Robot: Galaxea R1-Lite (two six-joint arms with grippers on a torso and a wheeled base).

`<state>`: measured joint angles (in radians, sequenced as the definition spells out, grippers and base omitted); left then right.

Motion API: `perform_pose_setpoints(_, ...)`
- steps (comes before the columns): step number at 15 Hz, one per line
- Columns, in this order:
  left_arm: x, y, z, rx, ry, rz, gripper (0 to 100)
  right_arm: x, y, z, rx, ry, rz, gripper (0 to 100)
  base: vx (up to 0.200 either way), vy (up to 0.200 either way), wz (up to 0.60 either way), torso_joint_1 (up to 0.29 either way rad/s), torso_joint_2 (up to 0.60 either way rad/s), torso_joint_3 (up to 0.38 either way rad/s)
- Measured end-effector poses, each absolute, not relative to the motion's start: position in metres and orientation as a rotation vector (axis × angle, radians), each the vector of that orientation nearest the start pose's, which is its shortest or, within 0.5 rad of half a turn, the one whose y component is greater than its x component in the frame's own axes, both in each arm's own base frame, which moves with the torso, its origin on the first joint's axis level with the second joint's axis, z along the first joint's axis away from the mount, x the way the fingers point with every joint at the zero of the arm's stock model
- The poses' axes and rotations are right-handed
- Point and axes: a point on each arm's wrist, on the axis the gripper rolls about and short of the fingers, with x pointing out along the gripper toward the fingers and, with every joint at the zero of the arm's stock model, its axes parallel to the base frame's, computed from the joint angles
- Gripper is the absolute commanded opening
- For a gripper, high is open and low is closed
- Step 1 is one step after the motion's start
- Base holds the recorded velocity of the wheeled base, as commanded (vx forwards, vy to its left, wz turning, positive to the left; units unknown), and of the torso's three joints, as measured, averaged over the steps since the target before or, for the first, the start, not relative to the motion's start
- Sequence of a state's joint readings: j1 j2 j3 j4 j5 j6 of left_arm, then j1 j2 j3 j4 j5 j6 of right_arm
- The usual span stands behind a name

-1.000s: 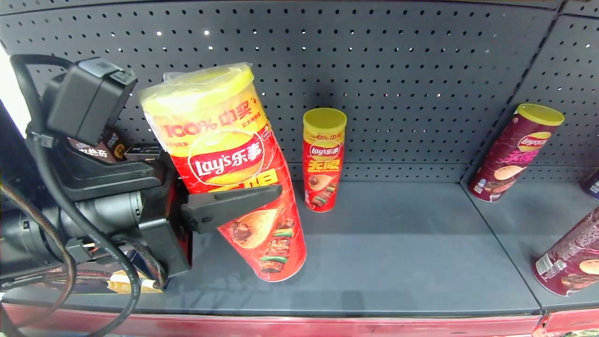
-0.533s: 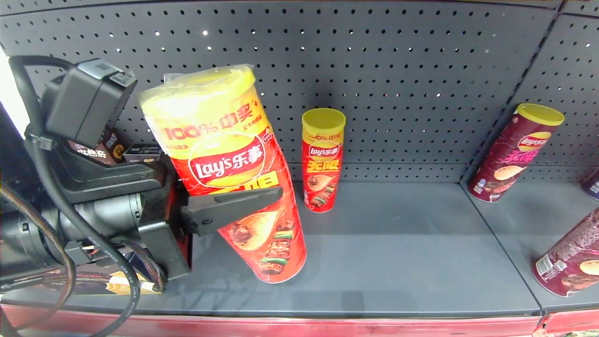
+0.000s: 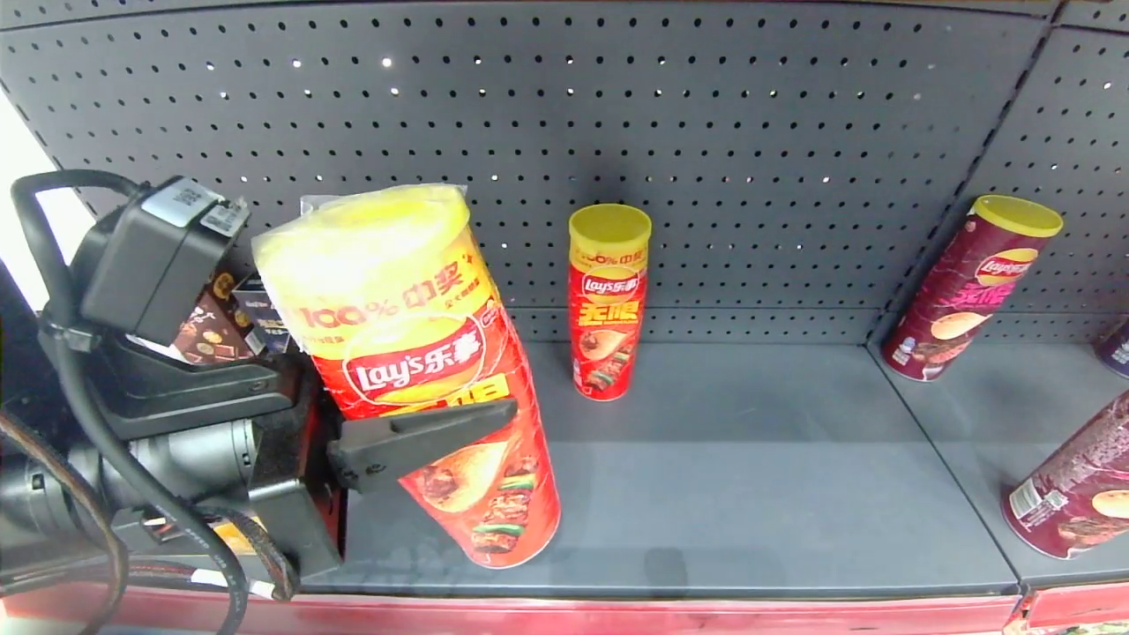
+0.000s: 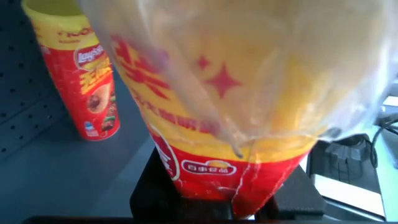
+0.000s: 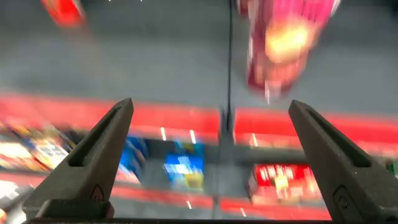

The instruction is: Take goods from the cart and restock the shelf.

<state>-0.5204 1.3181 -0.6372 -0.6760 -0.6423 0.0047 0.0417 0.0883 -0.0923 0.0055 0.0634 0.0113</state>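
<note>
A large red chip can (image 3: 414, 353) with a yellow lid under clear plastic leans left over the grey shelf (image 3: 750, 476). My left gripper (image 3: 432, 423) is shut on its middle, one dark finger (image 3: 423, 438) lying across the front. The can's base is near the shelf's front edge; I cannot tell if it touches. In the left wrist view the held can (image 4: 249, 124) looms close. A smaller red can (image 3: 609, 304) stands upright at the back panel, also seen as the red can (image 4: 87, 81). My right gripper (image 5: 217, 180) hangs open in front of the shelf, nothing between its fingers.
Purple chip cans lean in the right bay: one at the back (image 3: 970, 282), one at the front (image 3: 1076, 485). A divider (image 3: 953, 467) separates the bays. Small dark boxes (image 3: 212, 322) sit behind my left arm. The pegboard back (image 3: 706, 132) closes the shelf; a red strip (image 3: 617, 613) edges its front.
My left gripper has dropped and drawn back toward the shelf's front left with the large can; the can sits lower now. The other cans have not moved.
</note>
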Motion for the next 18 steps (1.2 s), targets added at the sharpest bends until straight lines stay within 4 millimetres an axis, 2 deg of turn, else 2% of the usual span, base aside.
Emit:
perform_pose_setpoints(3, 0.173, -0.108, 0.24, 0.005, -0.004, -1.135, 0, -0.021, 0.001, 0.176, 0.019, -0.071, 0.218, 100, 0.0, 0.0, 0.0, 0.0, 0.0, 0.0)
perform_pose_setpoints(5, 0.176, -0.104, 0.242, 0.007, -0.013, -1.115, 0, -0.008, 0.004, 0.203, -0.021, -0.037, 0.449, 100, 0.0, 0.0, 0.0, 0.0, 0.0, 0.0)
perform_pose_setpoints(8, 0.181, -0.099, 0.244, 0.007, -0.019, -1.085, 0, 0.019, 0.014, 0.217, -0.038, 0.056, 0.656, 100, 0.0, 0.0, 0.0, 0.0, 0.0, 0.0)
perform_pose_setpoints(11, 0.181, -0.098, 0.244, -0.006, -0.012, -1.08, 0, 0.044, 0.029, 0.231, -0.043, 0.126, 0.779, 100, 0.0, 0.0, 0.0, 0.0, 0.0, 0.0)
perform_pose_setpoints(14, 0.181, -0.099, 0.246, -0.042, 0.003, -1.052, 0, 0.075, 0.051, 0.24, -0.053, 0.203, 0.837, 100, 0.0, 0.0, 0.0, 0.0, 0.0, 0.0)
perform_pose_setpoints(18, 0.181, -0.1, 0.248, -0.054, 0.002, -1.057, 0, 0.117, 0.081, 0.25, -0.058, 0.21, 0.879, 100, 0.0, 0.0, 0.0, 0.0, 0.0, 0.0)
